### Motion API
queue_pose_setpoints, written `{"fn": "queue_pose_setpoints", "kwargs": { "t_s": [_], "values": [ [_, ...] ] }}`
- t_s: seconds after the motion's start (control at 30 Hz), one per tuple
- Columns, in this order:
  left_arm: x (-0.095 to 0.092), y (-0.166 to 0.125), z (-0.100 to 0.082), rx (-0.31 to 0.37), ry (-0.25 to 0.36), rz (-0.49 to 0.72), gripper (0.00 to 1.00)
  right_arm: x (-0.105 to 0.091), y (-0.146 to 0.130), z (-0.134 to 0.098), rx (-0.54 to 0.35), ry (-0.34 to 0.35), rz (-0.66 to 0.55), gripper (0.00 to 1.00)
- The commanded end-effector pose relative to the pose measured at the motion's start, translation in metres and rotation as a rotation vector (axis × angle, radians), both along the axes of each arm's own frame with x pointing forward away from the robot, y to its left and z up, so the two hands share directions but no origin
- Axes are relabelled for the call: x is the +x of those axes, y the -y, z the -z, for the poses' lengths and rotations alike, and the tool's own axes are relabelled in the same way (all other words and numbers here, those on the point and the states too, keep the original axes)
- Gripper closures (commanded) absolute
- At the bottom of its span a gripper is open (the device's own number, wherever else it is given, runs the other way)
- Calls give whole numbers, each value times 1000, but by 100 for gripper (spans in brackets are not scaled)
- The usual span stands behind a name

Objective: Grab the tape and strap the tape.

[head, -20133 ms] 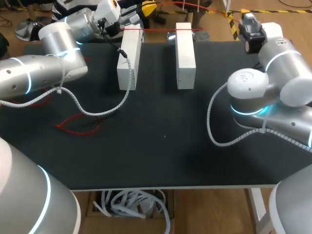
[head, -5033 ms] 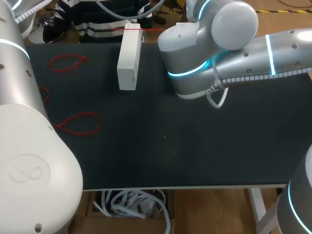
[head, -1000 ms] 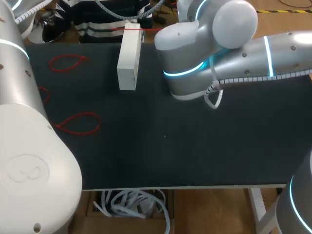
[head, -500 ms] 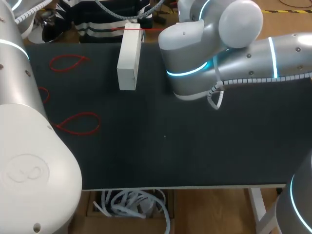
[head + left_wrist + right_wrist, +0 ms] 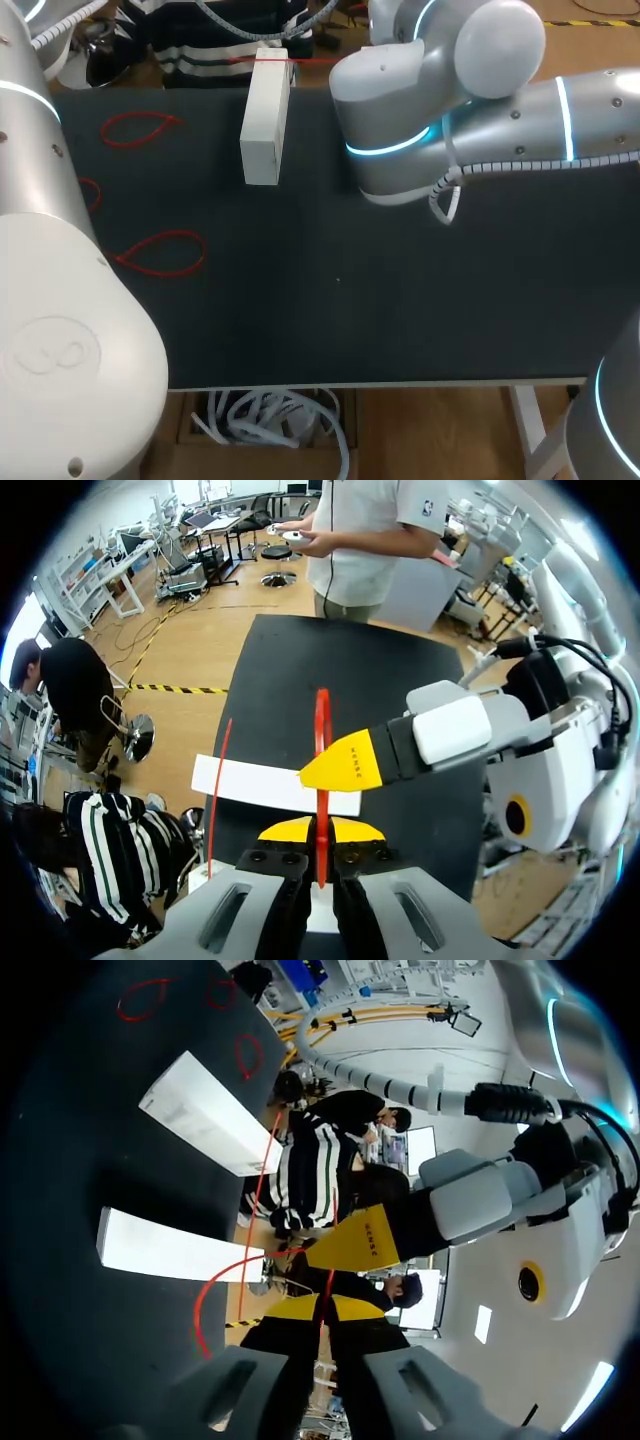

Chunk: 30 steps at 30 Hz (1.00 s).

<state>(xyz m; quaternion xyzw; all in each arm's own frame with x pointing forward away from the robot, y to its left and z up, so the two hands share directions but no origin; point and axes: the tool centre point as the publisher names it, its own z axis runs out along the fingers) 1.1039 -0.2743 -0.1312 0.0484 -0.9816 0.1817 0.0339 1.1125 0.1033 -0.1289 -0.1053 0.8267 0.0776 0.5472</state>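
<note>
Jointly, left hand [image 5: 320, 832] and right hand [image 5: 320, 1308] tight on red tape [image 5: 321, 740] over white blocks [image 5: 205, 1110], red loops [image 5: 160, 252] aside.

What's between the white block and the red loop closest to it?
Nothing: only bare black mat lies between the white block and that red loop. The head view shows it.

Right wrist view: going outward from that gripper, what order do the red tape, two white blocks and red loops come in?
1. Red tape, pinched in the right gripper.
2. Nearer white block, just ahead.
3. Farther white block, beyond it.
4. Red loops, farthest out on the mat.
</note>
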Motion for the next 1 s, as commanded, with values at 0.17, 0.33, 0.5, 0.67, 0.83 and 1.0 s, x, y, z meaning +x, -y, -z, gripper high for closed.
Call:
{"fn": "queue_pose_setpoints", "kwargs": {
  "t_s": [0.17, 0.33, 0.5, 0.67, 0.83, 1.0],
  "values": [
    [1, 1, -2, 6, -3, -1, 100, -3, 7, -2, 8, -14, 7, 0],
    [1, 1, -2, 6, -3, -1, 100, -13, 18, 0, 30, -37, 6, 0],
    [1, 1, -2, 6, -3, -1, 100, -26, 40, -2, 62, -67, 6, 0],
    [1, 1, -2, 6, -3, -1, 100, -27, 83, 2, 134, -140, 72, 0],
    [1, 1, -2, 6, -3, -1, 100, -9, 127, 10, 182, -158, 31, 0],
    [1, 1, -2, 6, -3, -1, 100, 15, 157, 17, 258, -172, -25, 0]
  ]
}}
